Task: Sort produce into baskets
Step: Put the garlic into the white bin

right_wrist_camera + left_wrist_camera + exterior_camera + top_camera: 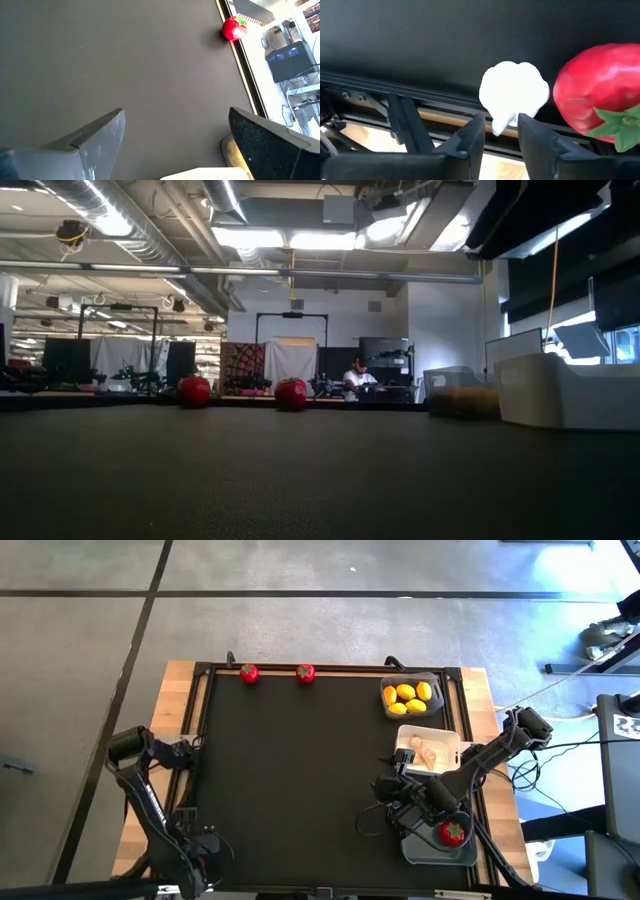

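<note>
Two round fruits (249, 673) (305, 672) side by side at far edge of surface (300, 770). Three baskets in line along right side: far one (434, 710) with lemons (411, 695), middle one (447, 739) with bulbs (429, 754), near one (425, 849) with one fruit (452, 832).

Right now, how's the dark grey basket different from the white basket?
The dark grey basket holds yellow lemons; the white basket holds pale garlic-like bulbs. The dark grey basket sits at the table's far edge; the white basket sits closer, beside the right gripper. Both are small rounded trays on the right side.
</note>
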### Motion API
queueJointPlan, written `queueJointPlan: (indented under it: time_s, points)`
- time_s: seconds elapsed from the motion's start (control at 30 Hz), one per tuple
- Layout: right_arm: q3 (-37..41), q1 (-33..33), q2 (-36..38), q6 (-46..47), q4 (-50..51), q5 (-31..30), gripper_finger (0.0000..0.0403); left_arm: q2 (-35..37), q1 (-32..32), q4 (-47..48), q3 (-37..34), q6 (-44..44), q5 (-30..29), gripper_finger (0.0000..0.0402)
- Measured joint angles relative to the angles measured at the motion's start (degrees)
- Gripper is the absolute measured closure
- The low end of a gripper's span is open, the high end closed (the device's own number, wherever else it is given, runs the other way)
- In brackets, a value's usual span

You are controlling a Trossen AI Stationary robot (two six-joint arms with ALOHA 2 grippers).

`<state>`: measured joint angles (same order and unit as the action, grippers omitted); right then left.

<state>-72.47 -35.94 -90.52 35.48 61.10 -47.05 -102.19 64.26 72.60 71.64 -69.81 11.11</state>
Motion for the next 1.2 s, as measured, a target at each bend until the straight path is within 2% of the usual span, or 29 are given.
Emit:
queueJointPlan:
  time_s: [0.5, 0.73, 0.93, 1.07, 1.2]
  points:
    - [0.0, 0.0, 0.0, -1.3, 0.0, 0.0, 0.0049, 0.0, 0.5, 0.0, 0.0, 3.9, -2.6, 0.0395]
    - [0.0, 0.0, 0.0, -1.5, -0.6, 0.5, 0.0049, 1.0, -0.8, 0.4, 0.2, 3.9, -2.9, 0.0398]
    - [0.0, 0.0, 0.0, -2.6, -0.5, 0.7, 0.0049, 6.5, -5.3, 1.9, 0.4, 2.7, -3.8, 0.0397]
    - [0.0, 0.0, 0.0, -2.9, -0.5, 0.7, 0.0049, 10.7, -8.9, 1.9, 0.4, 2.9, -7.5, 0.0399]
    - [0.0, 0.0, 0.0, -2.9, -1.3, 0.8, 0.0049, 14.4, -12.7, 1.8, 0.4, 3.7, -13.6, 0.0397]
